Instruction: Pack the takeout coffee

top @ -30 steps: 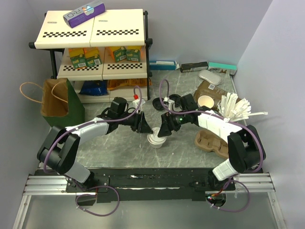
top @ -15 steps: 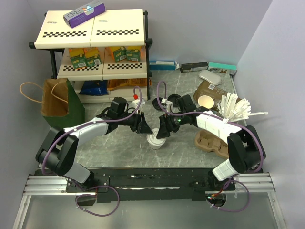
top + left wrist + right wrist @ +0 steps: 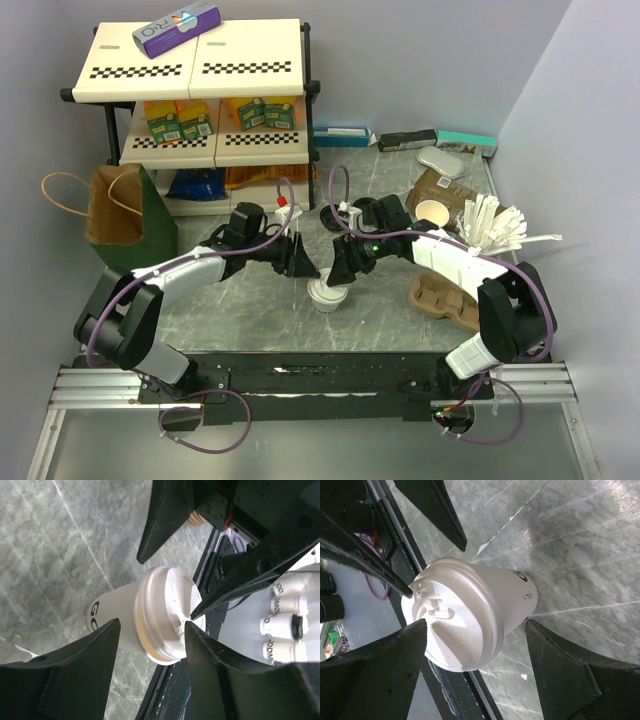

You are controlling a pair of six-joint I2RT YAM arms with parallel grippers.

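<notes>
One takeout coffee cup [image 3: 328,295], white with a white lid, stands upright on the marble table between both arms. My left gripper [image 3: 303,267] hovers at its upper left. In the left wrist view the left gripper [image 3: 152,625] is open, its black fingers [image 3: 75,675] either side of the lid [image 3: 167,615]. My right gripper [image 3: 341,272] hangs at the cup's upper right. The right wrist view shows the right gripper [image 3: 476,622] open wide around the cup [image 3: 485,610], with marble visible beside its wall. A second cup [image 3: 431,212], without a lid, sits at the back right.
A brown pulp cup tray [image 3: 445,295] lies right of the lidded cup. A grey tumbler of white sticks [image 3: 495,228] stands behind the tray. A paper bag [image 3: 115,205] stands open at the left, below a shelf [image 3: 200,70] of boxes.
My left gripper's jaws have widened a little at the lid. Both grippers have shifted slightly away from me; the lidded cup has stayed where it was.
</notes>
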